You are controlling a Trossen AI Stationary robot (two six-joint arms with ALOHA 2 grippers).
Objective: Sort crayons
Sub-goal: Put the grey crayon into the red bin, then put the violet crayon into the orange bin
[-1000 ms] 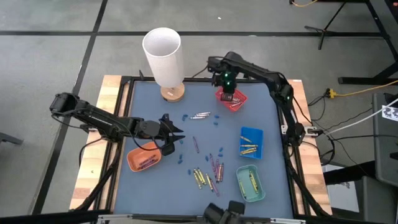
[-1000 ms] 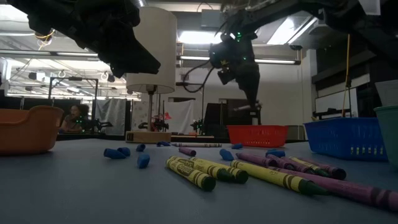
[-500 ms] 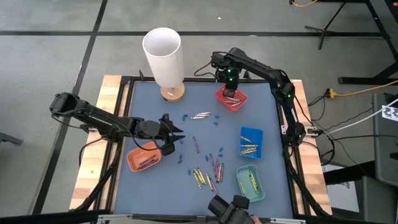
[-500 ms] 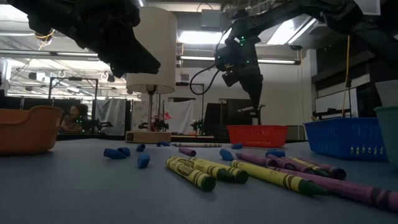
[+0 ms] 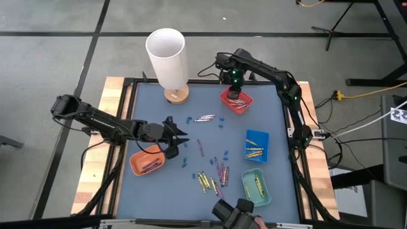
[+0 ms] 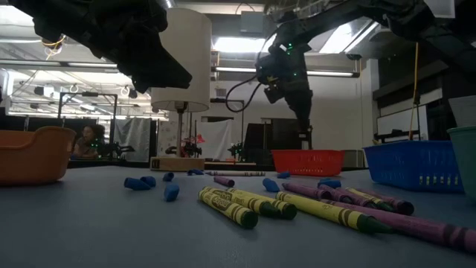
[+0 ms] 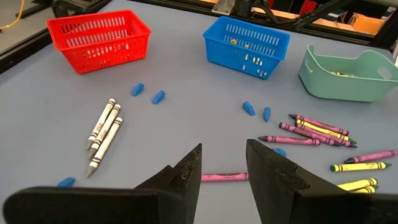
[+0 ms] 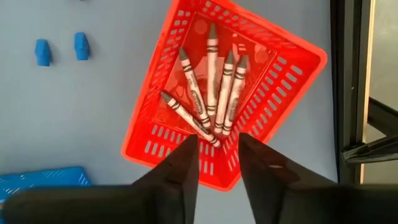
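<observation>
Since earlier, right claw [image 8: 217, 163] has parted above red basket [image 8: 292, 81], which holds five grey crayons [image 8: 214, 93].

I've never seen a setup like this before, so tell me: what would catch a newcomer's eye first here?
Probably the tall white cylinder standing at the table's far edge. Next, the right gripper hovering open over a red basket that holds silver-grey crayons. Near the table's front, loose yellow and purple crayons lie scattered between an orange tray and a green tray.
</observation>
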